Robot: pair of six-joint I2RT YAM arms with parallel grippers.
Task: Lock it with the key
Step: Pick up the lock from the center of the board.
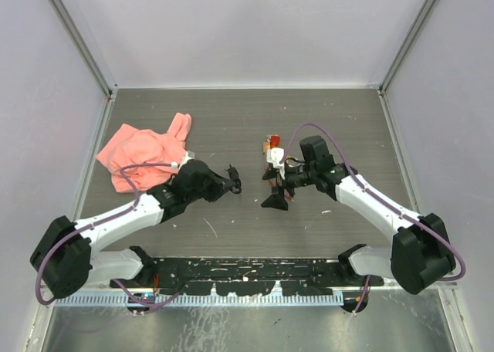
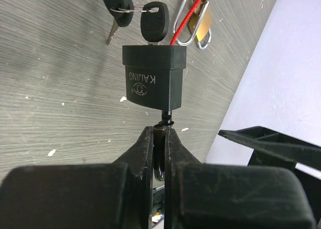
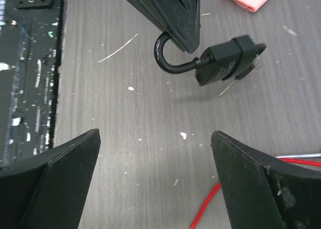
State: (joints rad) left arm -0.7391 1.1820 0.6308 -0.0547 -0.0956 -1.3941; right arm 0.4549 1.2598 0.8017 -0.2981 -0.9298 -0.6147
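My left gripper is shut on the shackle of a black padlock marked KAIJING and holds it out in front. A black-headed key stands at the lock's far end with its blade hidden; a second key hangs from the same ring. In the top view the left gripper and the padlock are at the table's middle. My right gripper is open and empty, just right of the lock. In the right wrist view the padlock hangs beyond my open right gripper.
A brass padlock on a red cable lies beyond the black lock; it also shows in the top view. The red cable runs under the right finger. A pink cloth lies at the left.
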